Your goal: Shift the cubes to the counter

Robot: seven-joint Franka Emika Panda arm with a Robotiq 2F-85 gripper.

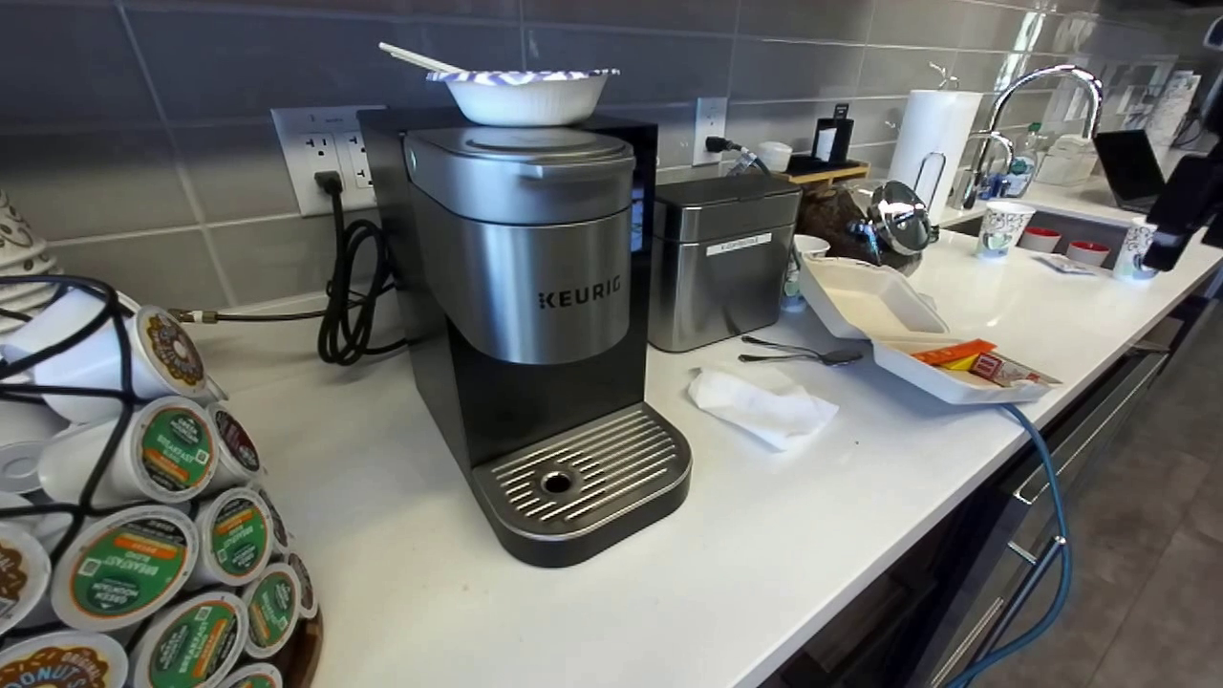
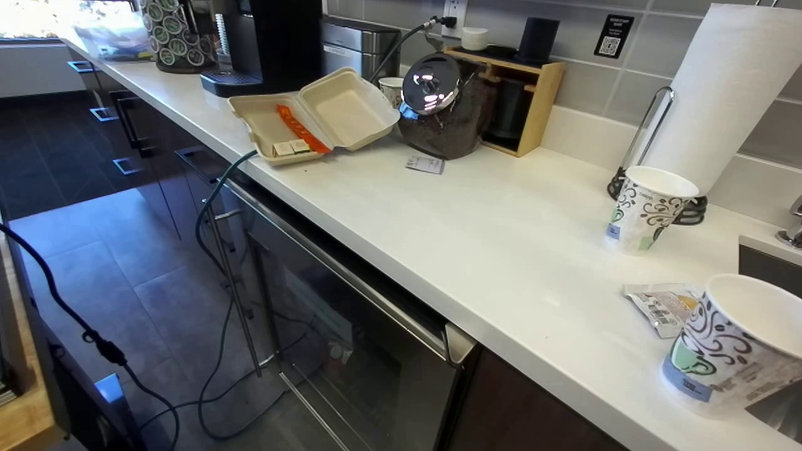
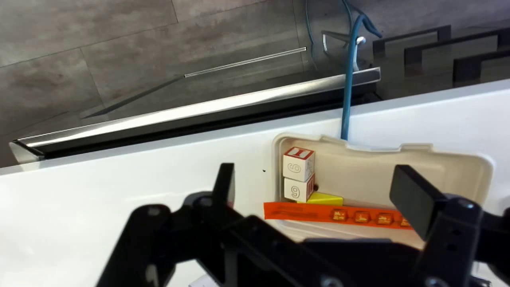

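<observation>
Two white cubes with red-framed letters sit side by side in a corner of the open foam clamshell tray (image 3: 398,175). In the wrist view, one cube (image 3: 299,164) is nearer the counter edge and the other cube (image 3: 298,189) touches it. They also show as small cubes (image 2: 291,148) in an exterior view. The tray stands on the off-white counter (image 2: 470,232), near its front edge. My gripper (image 3: 314,175) is open and empty, with its fingers spread wide above the tray and counter. Part of the gripper (image 1: 1177,210) shows at the right edge of an exterior view.
An orange strip (image 3: 299,211) and a yellow block (image 3: 328,198) lie in the tray beside the cubes. A blue cable (image 1: 1059,497) hangs over the front edge by the tray. A napkin (image 1: 761,406), spoons (image 1: 803,354), canister (image 1: 726,268) and coffee maker (image 1: 535,239) stand nearby.
</observation>
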